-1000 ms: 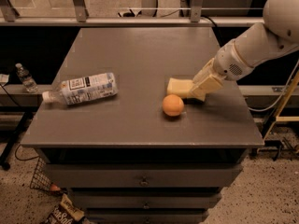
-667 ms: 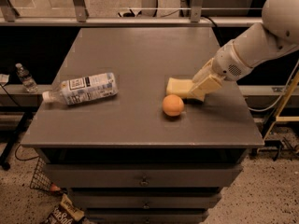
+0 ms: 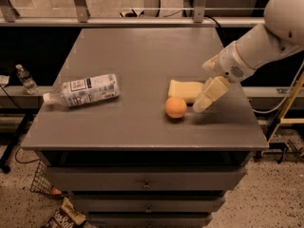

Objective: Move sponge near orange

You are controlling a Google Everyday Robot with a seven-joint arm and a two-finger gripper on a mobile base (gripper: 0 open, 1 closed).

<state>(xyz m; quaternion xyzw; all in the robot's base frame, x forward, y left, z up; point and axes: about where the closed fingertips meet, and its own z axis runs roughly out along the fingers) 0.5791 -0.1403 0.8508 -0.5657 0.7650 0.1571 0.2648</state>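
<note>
The pale yellow sponge [image 3: 184, 90] lies flat on the grey table [image 3: 142, 132], right of centre. The orange [image 3: 175, 107] sits just in front of it, touching or nearly touching its front edge. My gripper [image 3: 200, 104] comes in from the right on the white arm [image 3: 266, 37] and points down and left. Its tip is at the sponge's right end, just right of the orange, and it covers the sponge's right corner. It does not hold the sponge.
A plastic water bottle [image 3: 83, 90] lies on its side on the left part of the table. A small bottle [image 3: 24, 79] stands on a ledge to the left, off the table. A railing runs behind the table, and drawers are below the front edge.
My gripper's tip has shifted a little toward the table's front edge, showing more of the sponge. The sponge, orange and bottle stay where they were.
</note>
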